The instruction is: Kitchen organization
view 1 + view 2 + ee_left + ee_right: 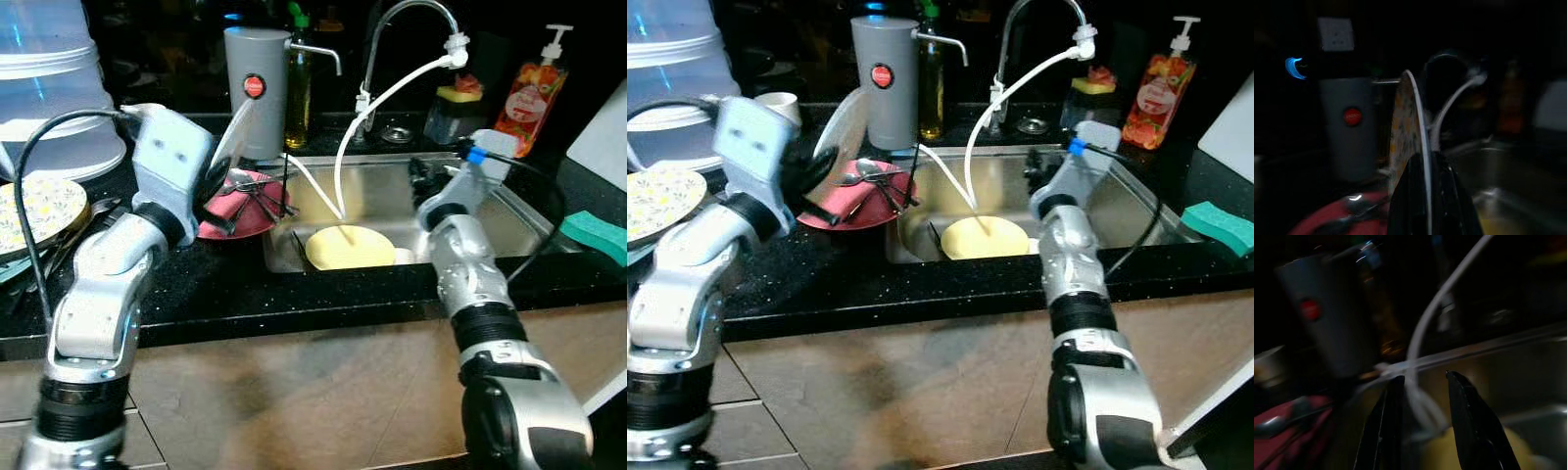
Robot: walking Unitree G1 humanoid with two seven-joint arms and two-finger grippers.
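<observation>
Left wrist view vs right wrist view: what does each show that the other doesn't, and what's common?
Left wrist view: the left end effector shut on a patterned plate held on edge, rim between its fingers.

Right wrist view: the right end effector open, holding nothing, over the sink, with a yellow plate lying below its fingers.

Both: the grey dispenser with its red button, the white hose running down into the sink, and the red plate with dark cutlery on it. Both views are dark and blurred.
</observation>
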